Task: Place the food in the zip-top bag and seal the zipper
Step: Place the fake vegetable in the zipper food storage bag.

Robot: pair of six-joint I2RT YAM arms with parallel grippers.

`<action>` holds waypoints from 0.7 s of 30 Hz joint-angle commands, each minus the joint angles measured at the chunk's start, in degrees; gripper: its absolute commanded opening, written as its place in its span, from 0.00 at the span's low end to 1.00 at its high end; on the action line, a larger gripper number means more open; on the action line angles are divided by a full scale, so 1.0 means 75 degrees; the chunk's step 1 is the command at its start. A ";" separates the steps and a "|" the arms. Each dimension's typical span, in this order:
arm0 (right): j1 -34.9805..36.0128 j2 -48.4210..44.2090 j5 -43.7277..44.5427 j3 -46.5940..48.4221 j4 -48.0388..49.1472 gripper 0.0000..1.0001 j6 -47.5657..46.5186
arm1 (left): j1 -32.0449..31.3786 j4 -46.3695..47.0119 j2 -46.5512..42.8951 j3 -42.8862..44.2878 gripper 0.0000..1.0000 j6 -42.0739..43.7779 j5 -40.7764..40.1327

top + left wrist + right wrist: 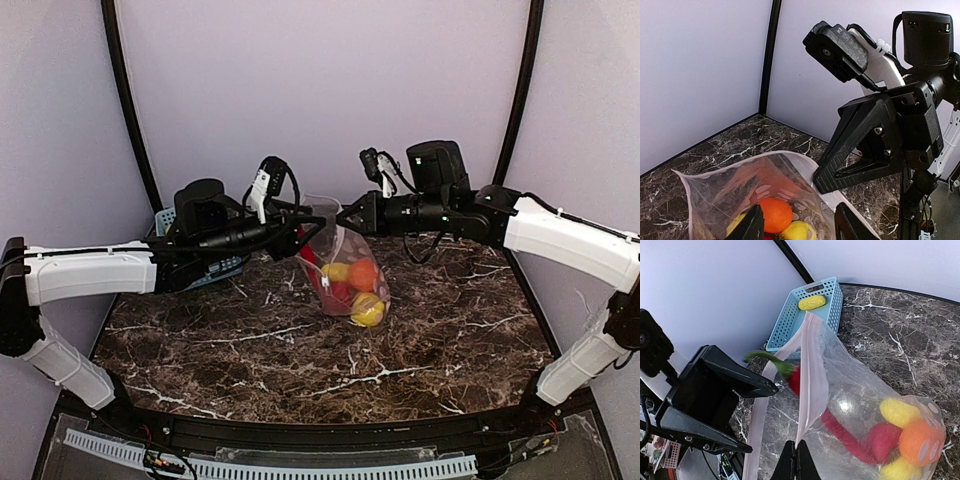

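The zip-top bag [347, 275] hangs over the marble table, its mouth open and facing left. My right gripper [797, 460] is shut on the bag's pink zipper [810, 365] at the rim. In the bag lie yellow pieces [900, 412], an orange ball [917, 440], a round red piece [882, 440] and the long red chili [840, 432]; the chili's green stem [767, 359] pokes out of the mouth. My left gripper [800, 225] is open at the mouth, its fingers [752, 226] apart around nothing. A small white slider shows on the bag's edge.
A blue slatted basket [790, 315] stands at the back left against the wall, with one yellow piece [811, 302] in it. In the top view the left arm partly hides the basket [170, 218]. The two grippers are close together above the bag.
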 commanded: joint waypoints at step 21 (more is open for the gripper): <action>0.0060 -0.0040 0.0076 0.0185 0.0116 0.00 0.0033 | 0.1073 -0.5980 -0.1290 0.1413 0.69 -0.2336 -0.0629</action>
